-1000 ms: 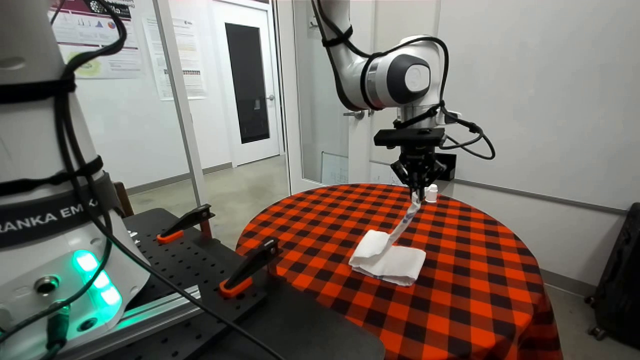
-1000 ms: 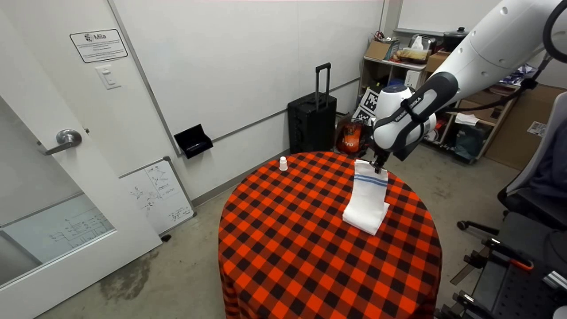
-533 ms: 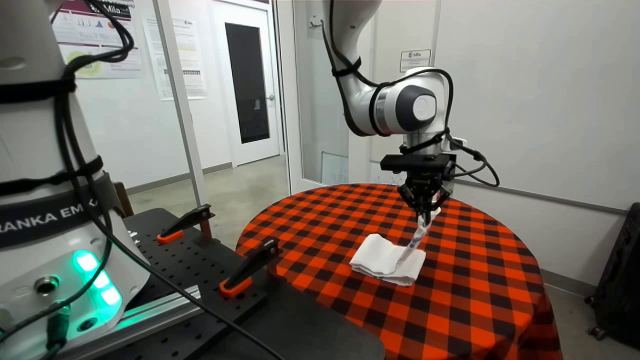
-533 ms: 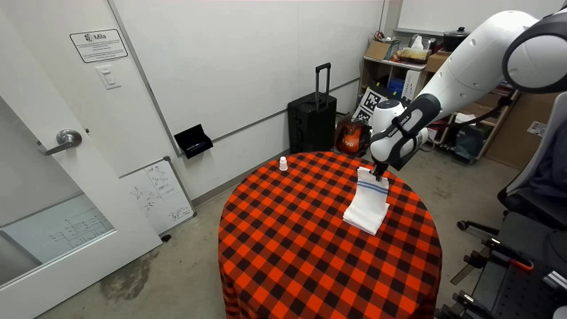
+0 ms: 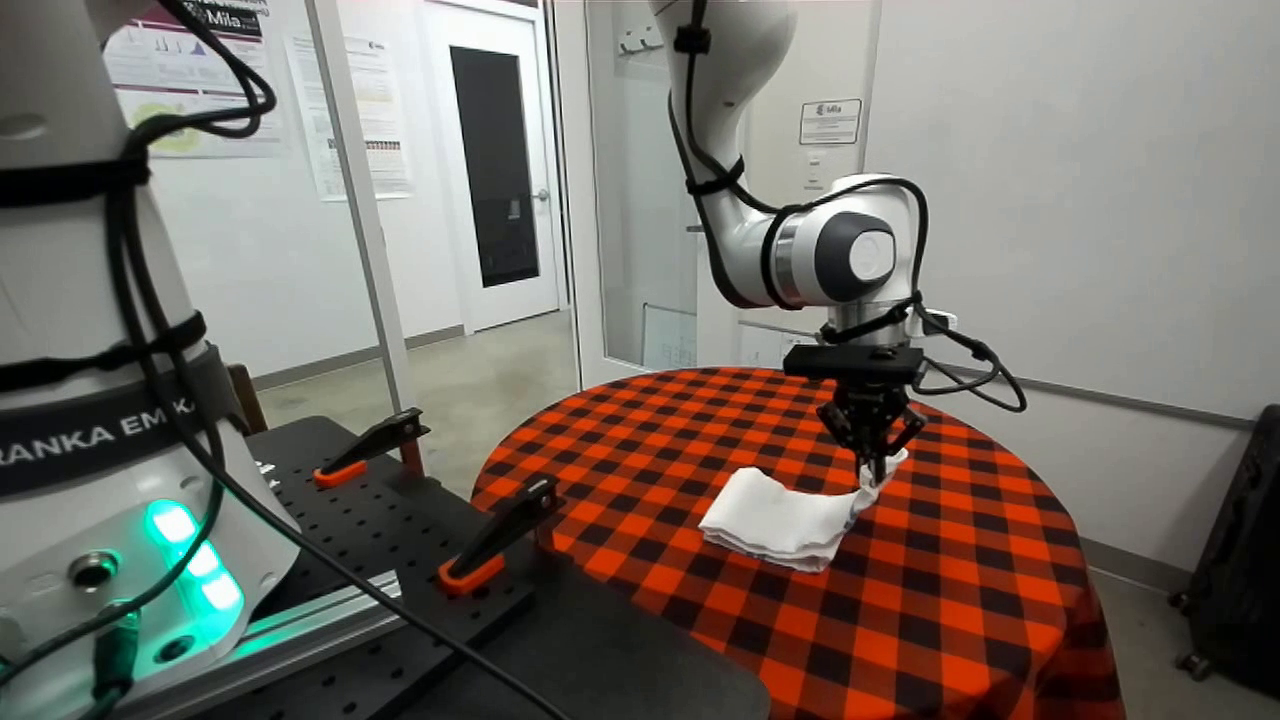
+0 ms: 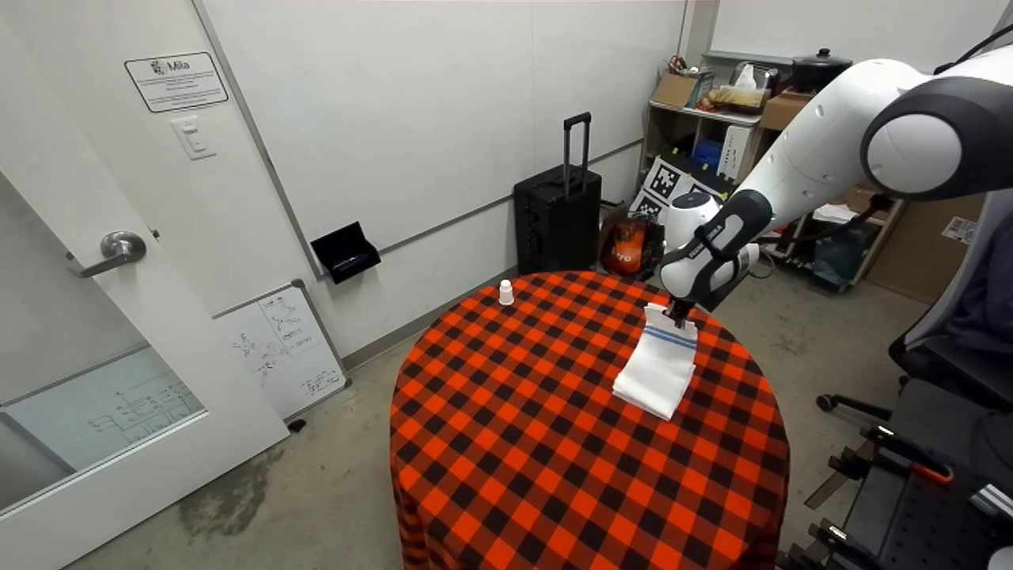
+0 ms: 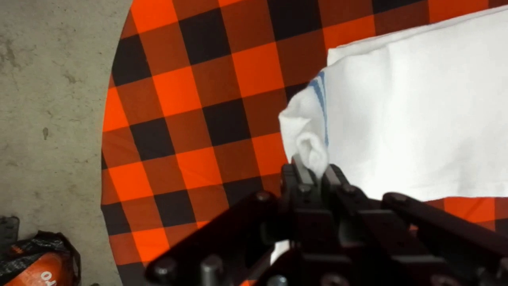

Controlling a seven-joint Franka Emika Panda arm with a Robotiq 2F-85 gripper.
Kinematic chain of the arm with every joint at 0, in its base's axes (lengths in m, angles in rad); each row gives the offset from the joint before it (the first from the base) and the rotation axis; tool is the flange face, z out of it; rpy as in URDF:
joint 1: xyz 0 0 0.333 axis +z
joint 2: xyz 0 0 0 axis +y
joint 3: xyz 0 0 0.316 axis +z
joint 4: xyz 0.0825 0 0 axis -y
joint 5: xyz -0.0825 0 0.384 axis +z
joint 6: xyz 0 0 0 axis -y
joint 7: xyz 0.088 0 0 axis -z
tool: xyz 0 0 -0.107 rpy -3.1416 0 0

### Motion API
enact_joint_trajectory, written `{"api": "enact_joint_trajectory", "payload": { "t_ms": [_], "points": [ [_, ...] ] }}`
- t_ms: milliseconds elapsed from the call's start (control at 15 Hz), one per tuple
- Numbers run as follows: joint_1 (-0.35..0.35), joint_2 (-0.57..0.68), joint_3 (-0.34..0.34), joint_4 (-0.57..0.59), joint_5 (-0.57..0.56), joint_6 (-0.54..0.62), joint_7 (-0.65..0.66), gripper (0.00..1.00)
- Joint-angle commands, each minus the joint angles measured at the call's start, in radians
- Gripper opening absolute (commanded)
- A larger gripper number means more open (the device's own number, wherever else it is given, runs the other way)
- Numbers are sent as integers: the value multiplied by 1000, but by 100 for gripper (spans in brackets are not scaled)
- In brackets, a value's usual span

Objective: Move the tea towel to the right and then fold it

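Tool (image 7: 314, 171) before me, clamped on the towel (image 6: 655, 370) near its stripes, stands lower over the desk (image 6: 546, 412) than a moment ago; the held end slopes less.

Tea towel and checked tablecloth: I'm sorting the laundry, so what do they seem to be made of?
Tea towel: thin, matte fabric, probably woven cotton; it bunches into a soft curl where the tool pinches it.
Checked tablecloth: matte fabric, with no glare and soft folds hanging at its edge; cotton or polyester, I can't tell.
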Motion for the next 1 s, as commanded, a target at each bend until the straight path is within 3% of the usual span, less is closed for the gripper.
{"api": "enact_joint_trajectory", "payload": {
  "t_ms": [0, 400, 933],
  "points": [
    [-22, 13, 65, 26, -3, -19, -24, 2],
    [-62, 3, 240, -17, 28, -80, -138, 2],
    [-59, 20, 286, -60, 16, -130, -231, 2]
  ]
}}
